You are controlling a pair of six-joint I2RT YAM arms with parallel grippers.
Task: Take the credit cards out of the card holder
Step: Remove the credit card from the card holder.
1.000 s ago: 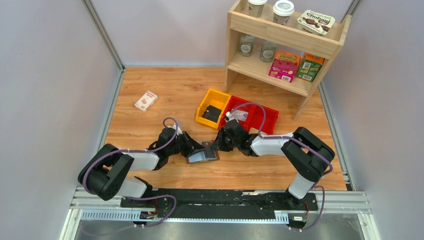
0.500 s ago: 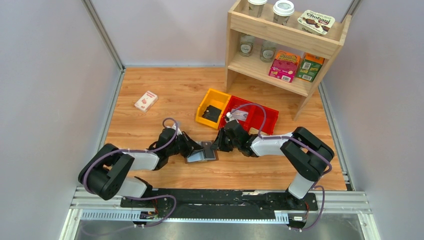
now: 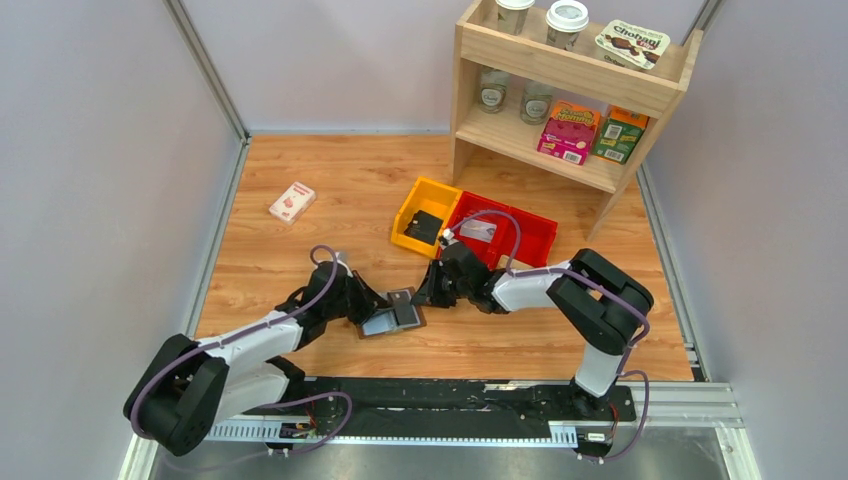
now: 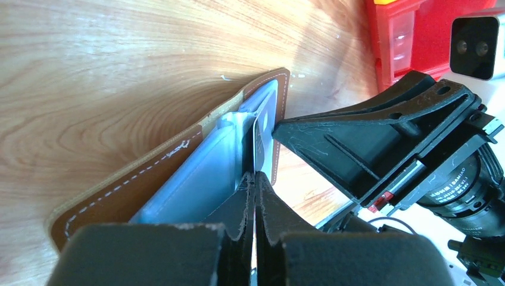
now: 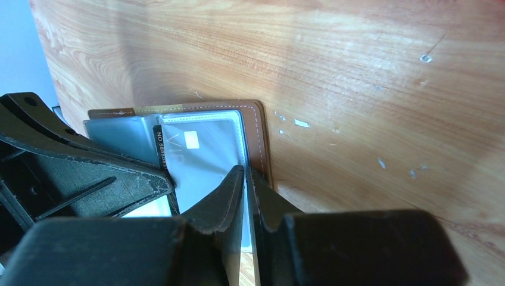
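The brown card holder (image 3: 390,320) lies open on the wooden table between both arms, its grey-blue panels (image 4: 202,179) facing up. A thin dark credit card (image 4: 258,137) stands edge-on out of its middle fold, showing printed digits in the right wrist view (image 5: 159,146). My left gripper (image 3: 372,310) comes in from the left, its jaws shut on that card's near edge (image 4: 255,177). My right gripper (image 3: 420,298) meets it from the right, jaws pinched on the holder's right-hand panel by the brown stitched border (image 5: 245,173). The two grippers nearly touch.
A yellow bin (image 3: 432,185) holding a black item and red bins (image 3: 545,235) stand just behind the grippers. A wooden shelf (image 3: 560,90) with jars and boxes fills the back right. A white-and-red small box (image 3: 292,202) lies at the back left.
The left arm has drawn back to the left and towards the near edge. The card holder and the right gripper have shifted the same way. Both grippers' jaws have closed further.
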